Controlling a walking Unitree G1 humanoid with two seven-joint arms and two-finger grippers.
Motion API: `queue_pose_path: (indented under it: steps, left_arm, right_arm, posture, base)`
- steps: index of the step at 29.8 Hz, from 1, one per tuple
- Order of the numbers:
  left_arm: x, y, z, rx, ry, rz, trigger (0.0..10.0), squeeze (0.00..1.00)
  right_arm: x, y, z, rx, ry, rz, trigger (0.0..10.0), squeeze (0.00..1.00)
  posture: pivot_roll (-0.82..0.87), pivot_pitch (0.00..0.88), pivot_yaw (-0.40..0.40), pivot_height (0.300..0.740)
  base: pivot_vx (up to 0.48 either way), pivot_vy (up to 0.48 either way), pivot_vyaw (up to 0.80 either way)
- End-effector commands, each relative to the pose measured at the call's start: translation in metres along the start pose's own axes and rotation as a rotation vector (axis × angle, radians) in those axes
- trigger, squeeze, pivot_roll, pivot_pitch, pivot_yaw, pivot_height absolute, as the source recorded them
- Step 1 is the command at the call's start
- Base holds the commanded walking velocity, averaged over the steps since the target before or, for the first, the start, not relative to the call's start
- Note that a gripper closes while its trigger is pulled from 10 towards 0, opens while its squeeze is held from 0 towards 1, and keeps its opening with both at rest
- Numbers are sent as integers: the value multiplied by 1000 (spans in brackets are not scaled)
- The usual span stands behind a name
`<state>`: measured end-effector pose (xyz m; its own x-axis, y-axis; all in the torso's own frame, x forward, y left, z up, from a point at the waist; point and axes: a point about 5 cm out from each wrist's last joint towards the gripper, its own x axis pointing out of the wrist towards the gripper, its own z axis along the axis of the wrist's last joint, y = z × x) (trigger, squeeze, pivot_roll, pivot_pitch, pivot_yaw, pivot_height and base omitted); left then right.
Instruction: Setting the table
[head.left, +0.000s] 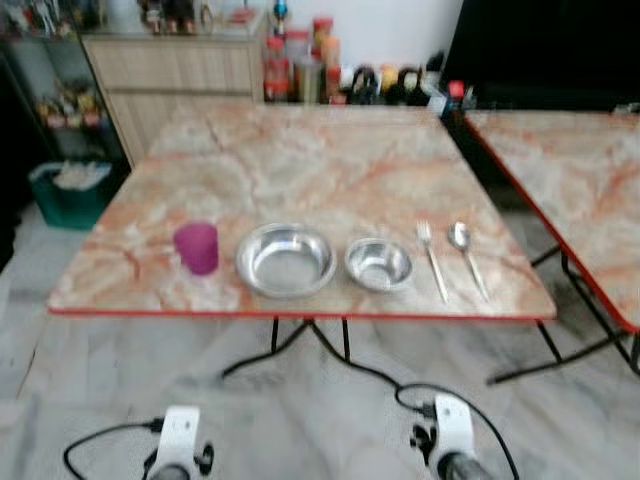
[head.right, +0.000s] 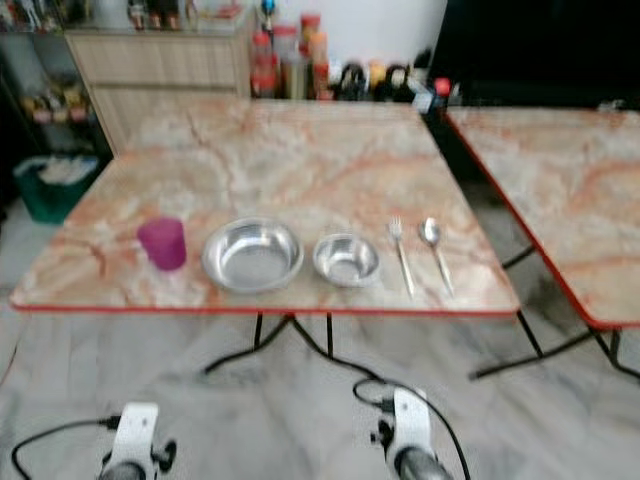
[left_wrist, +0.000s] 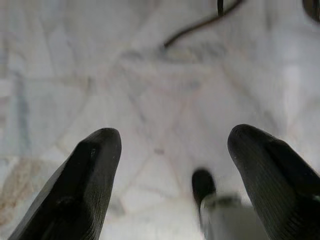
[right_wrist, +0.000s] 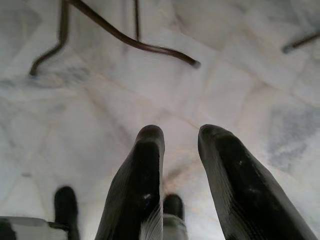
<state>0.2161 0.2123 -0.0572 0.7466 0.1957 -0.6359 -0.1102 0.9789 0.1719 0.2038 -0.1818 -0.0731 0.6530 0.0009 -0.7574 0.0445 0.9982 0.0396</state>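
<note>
Marble-patterned table (head.left: 300, 160) carries, along its near edge, a purple cup (head.left: 197, 247), large steel bowl (head.left: 286, 260), small steel bowl (head.left: 379, 264), fork (head.left: 432, 259) and spoon (head.left: 467, 257). Left gripper (left_wrist: 170, 145) hangs spread wide above the floor; right gripper (right_wrist: 180, 137) narrowly parted, empty.

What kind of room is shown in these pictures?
Probably a home dining area: a marble-patterned folding table laid with a steel bowl and fork, with bottles and jars beside a wooden cabinet.
</note>
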Motion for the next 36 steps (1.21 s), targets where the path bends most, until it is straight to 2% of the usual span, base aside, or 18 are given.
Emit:
queue_pose_path:
  steps: [1,2,4,6,12,14,16,17,19,21,22,23,25,29,36]
  left_arm:
    - [4,2,21,-51,-92,32,10000,0]
    - [5,4,25,-61,-109,41,10000,0]
    - [7,12,44,-77,-208,99,10000,0]
    - [7,14,53,-105,-248,111,10000,0]
    - [2,11,81,-136,-447,127,10000,0]
    - [0,10,85,-144,-474,132,10000,0]
    - [-4,9,97,-155,-563,134,10000,0]
    - [-8,7,110,-153,-631,122,10000,0]
    - [-12,5,123,-160,-692,105,10000,0]
    - [-13,4,127,-161,-708,99,10000,0]
    - [-16,0,143,-166,-760,73,10000,0]
    - [-16,-1,148,-169,-778,62,10000,0]
    - [-21,-14,172,-173,-849,-17,10000,0]
    - [-23,-19,179,-177,-866,-38,10000,0]
    - [-22,-28,185,-194,-839,-79,10000,0]
  right_arm:
    - [-1,-7,-2,-4,7,-18,10000,0]
    - [-1,-7,-2,-4,7,-18,10000,0]
    - [-1,-7,-1,-5,6,-18,10000,0]
    - [-1,-7,-1,-5,5,-18,10000,0]
    - [-1,-6,0,-5,3,-16,10000,0]
    - [-1,-6,0,-5,3,-16,10000,0]
    - [-1,-7,0,-5,4,-18,10000,0]
    - [-1,-7,-1,-5,5,-19,10000,0]
    - [-1,-8,-2,-4,7,-20,10000,0]
    - [-1,-8,-2,-5,7,-20,10000,0]
    - [-2,-8,-3,-6,9,-19,10000,0]
    - [-2,-8,-4,-6,11,-19,10000,0]
    - [-2,-7,-4,-2,11,-21,10000,0]
    - [-2,-7,-4,4,9,-24,10000,0]
    - [-2,-7,-5,16,9,-31,10000,0]
  posture:
    - [26,0,-32,740]
    - [26,0,-32,740]
    - [29,0,-33,740]
    - [30,0,-33,740]
    - [30,0,-29,740]
    - [30,0,-29,740]
    - [30,0,-31,740]
    - [30,0,-31,740]
    - [34,0,-35,740]
    - [34,0,-35,740]
    - [34,0,-35,740]
    - [34,0,-31,740]
    - [29,0,-26,740]
    - [20,0,-14,740]
    - [14,0,-7,740]
  base:
    - [0,0,0]
    - [0,0,0]
    - [0,0,0]
    - [0,0,0]
    - [0,0,0]
    - [0,0,0]
    - [0,0,0]
    - [0,0,0]
    - [0,0,0]
    - [0,0,0]
    - [0,0,0]
    - [0,0,0]
    - [0,0,0]
    - [0,0,0]
    - [0,0,0]
